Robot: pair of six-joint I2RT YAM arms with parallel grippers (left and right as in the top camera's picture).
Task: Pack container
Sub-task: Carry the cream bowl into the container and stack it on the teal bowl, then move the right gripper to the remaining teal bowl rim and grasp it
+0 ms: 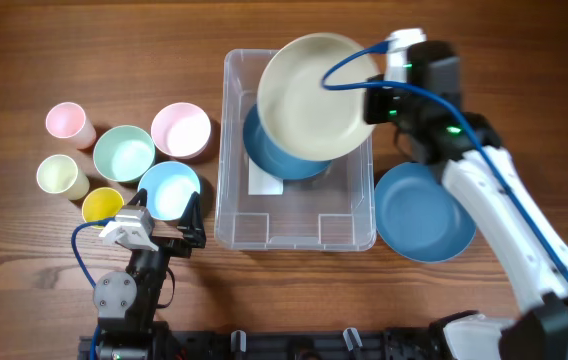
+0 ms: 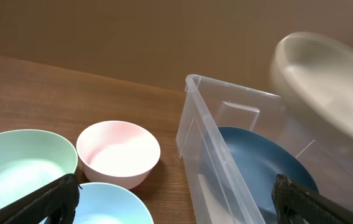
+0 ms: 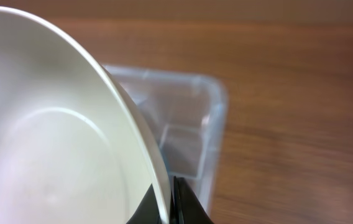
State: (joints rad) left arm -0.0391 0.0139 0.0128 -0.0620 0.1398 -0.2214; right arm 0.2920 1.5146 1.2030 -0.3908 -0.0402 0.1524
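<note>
One cream round plate (image 1: 314, 95), rim clamped by our right gripper (image 1: 372, 103) above clear rectangular container (image 1: 294, 228) for lowering | left gripper (image 1: 169, 222) apart

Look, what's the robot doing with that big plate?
It's packing dishes into the clear container. The right pincer is shut on the rim of a cream plate above the container, where a blue plate already lies. A second blue plate sits on the table beside it. The left pincer hangs open by a light blue bowl, holding nothing.
</note>
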